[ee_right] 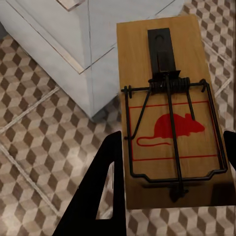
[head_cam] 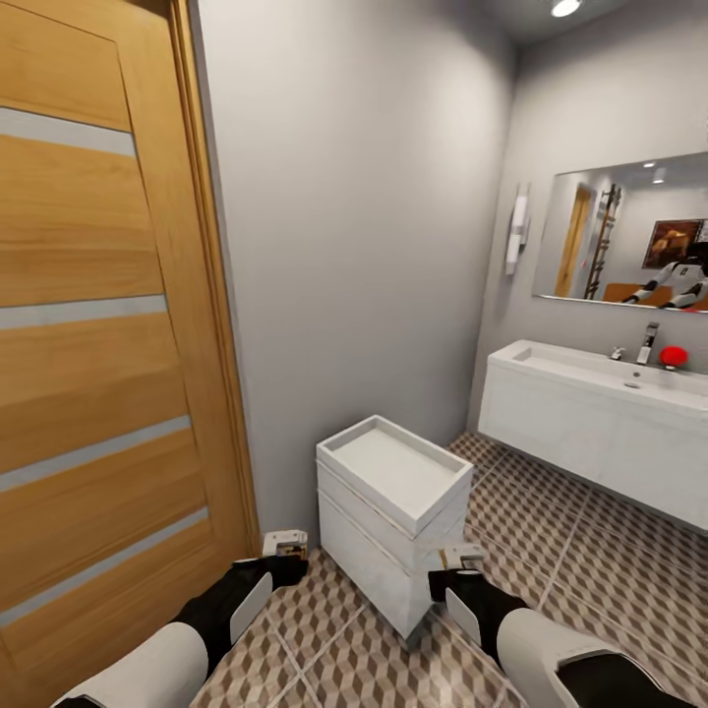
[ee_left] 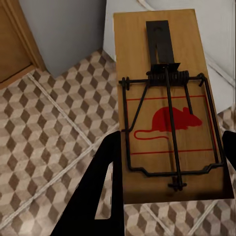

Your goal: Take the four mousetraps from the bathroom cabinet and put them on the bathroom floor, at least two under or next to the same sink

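Each gripper holds one mousetrap, a tan board with a black wire spring and a red mouse print. My left gripper (head_cam: 286, 563) (ee_left: 169, 169) is shut on a mousetrap (head_cam: 285, 542) (ee_left: 167, 108) low over the bathroom floor (head_cam: 590, 551) near the door. My right gripper (head_cam: 454, 580) (ee_right: 169, 169) is shut on a second mousetrap (head_cam: 460, 557) (ee_right: 169, 108) beside a white drawer unit. The white sink (head_cam: 610, 374) sits on its vanity at the right wall, further off. The cabinet is in view.
A wooden door (head_cam: 98, 344) fills the left. A small white drawer unit (head_cam: 393, 492) stands against the grey wall between my arms. Above the sink hang a mirror (head_cam: 629, 236) and a chrome faucet (head_cam: 648, 344) beside a red object (head_cam: 673, 356). Open tile lies before the vanity.
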